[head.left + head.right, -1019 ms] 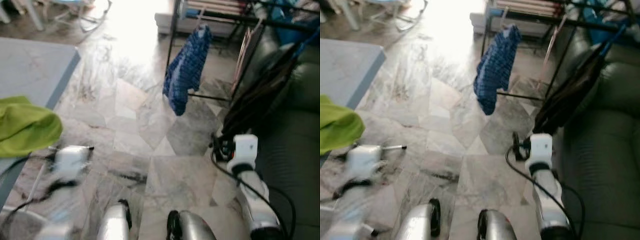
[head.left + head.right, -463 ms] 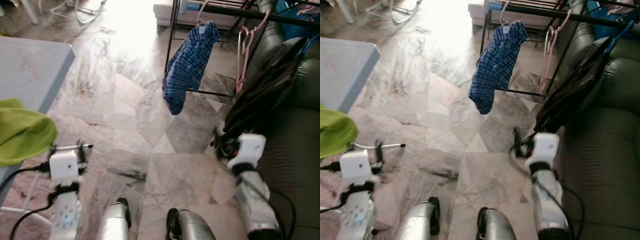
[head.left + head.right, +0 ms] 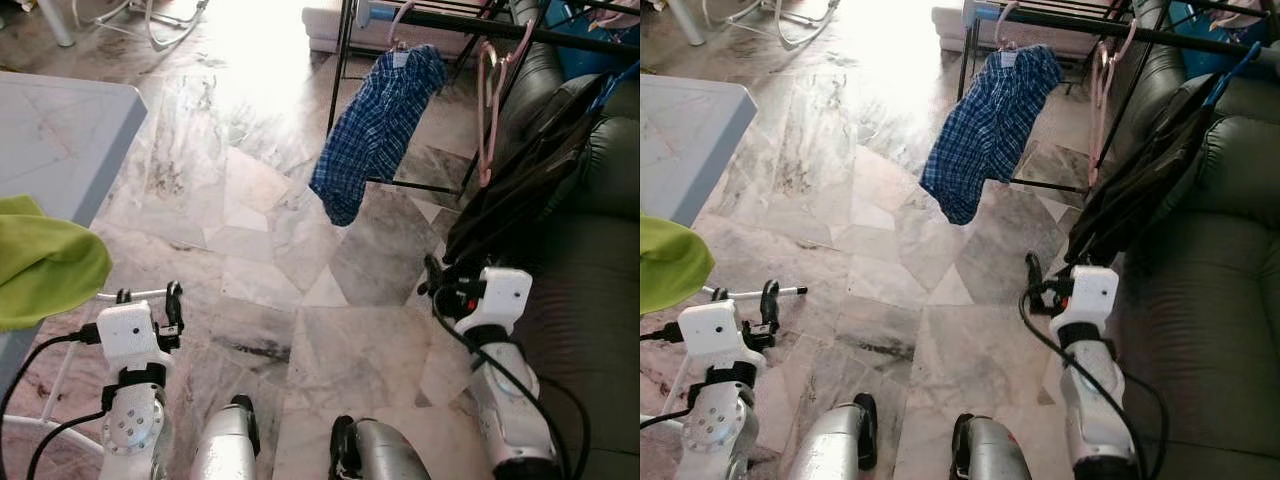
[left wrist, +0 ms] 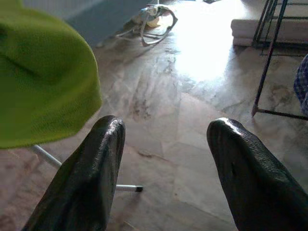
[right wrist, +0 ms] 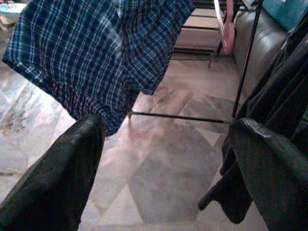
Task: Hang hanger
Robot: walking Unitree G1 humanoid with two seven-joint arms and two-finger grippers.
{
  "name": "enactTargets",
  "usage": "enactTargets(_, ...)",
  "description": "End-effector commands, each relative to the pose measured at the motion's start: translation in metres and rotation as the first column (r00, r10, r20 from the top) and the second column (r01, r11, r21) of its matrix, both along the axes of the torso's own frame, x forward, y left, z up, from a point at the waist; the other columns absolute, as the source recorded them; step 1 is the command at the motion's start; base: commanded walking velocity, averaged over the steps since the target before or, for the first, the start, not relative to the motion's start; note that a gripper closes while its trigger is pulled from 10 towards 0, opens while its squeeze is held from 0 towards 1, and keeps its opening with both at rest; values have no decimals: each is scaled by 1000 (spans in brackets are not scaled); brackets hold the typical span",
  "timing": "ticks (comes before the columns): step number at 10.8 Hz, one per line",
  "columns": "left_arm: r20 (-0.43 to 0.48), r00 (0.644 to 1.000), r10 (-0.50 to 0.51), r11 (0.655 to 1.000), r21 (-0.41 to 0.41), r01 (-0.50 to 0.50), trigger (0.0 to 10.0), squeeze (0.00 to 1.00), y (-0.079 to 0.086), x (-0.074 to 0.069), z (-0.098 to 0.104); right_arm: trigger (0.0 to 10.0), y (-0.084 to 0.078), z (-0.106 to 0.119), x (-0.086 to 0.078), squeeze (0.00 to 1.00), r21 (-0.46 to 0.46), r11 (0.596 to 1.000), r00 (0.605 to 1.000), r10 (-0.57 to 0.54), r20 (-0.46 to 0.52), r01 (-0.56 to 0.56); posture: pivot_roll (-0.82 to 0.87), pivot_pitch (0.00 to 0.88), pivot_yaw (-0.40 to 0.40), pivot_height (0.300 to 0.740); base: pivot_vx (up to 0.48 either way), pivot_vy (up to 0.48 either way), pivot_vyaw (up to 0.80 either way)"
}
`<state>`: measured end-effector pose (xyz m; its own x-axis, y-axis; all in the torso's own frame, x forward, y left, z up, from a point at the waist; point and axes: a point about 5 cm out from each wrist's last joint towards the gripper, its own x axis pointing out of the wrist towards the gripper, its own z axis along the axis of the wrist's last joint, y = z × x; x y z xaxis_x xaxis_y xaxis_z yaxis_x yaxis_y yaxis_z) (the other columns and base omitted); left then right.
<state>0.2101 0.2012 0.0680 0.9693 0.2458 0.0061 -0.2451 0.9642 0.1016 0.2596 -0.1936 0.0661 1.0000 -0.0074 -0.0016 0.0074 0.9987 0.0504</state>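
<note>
In the upper middle of the frame, a blue checked shirt (image 3: 376, 130) on a hanger (image 3: 399, 22) is hung from the black rack (image 3: 470, 25), while the left tool (image 4: 163, 163) and the right tool (image 5: 166, 168) are both held released and empty.

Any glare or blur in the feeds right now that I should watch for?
Left eye view: sunlight blows out the marble floor beside the clothes rack; the plaid shirt is sharp. Left wrist view: the same glare; the near fingertips are soft.
</note>
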Motion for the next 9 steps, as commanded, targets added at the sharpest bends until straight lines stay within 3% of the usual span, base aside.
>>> enactTargets(1, -10, 1000, -2, 1000, 31, 2, 10000, 0, 0, -2, -1, 10000, 0, -1, -3, 0, 7, 1000, 1000, 13, -12, -13, 48, 255, -56, 740, 0, 0, 0)
enactTargets(2, -26, 999, -22, 999, 29, 23, 10000, 0, 1, -1, -1, 10000, 0, -3, -3, 0, 13, 1000, 999, 27, -23, -26, 48, 255, -56, 740, 0, 0, 0)
enactTargets(4, -72, 992, -108, 984, 137, 117, 10000, 0, 7, -6, 2, 10000, 0, -7, -5, 0, 33, 999, 998, 42, -49, -41, 65, 272, -84, 740, 0, 0, 0)
enactTargets(5, -85, 990, -112, 981, 151, 124, 10000, 0, 8, -8, -1, 10000, 0, -8, -8, 0, 17, 998, 997, 62, -55, -62, 57, 269, -83, 740, 0, 0, 0)
enactTargets(6, -85, 994, -74, 988, 129, 85, 10000, 0, 8, -8, -3, 10000, -1, -6, -9, 0, -29, 996, 996, 79, -42, -80, 53, 266, -83, 740, 0, 0, 0)
enactTargets(7, -86, 996, -35, 990, 130, 46, 10000, 0, 6, -8, -5, 10000, -7, -6, -9, 0, -19, 998, 998, 51, -44, -51, 48, 265, -77, 740, 0, 0, 0)
enactTargets(9, -91, 996, 6, 992, 126, 6, 10000, 0, 4, -8, -7, 10000, -5, -4, -8, 0, -31, 997, 997, 65, -33, -66, 50, 264, -66, 740, 0, 0, 800)
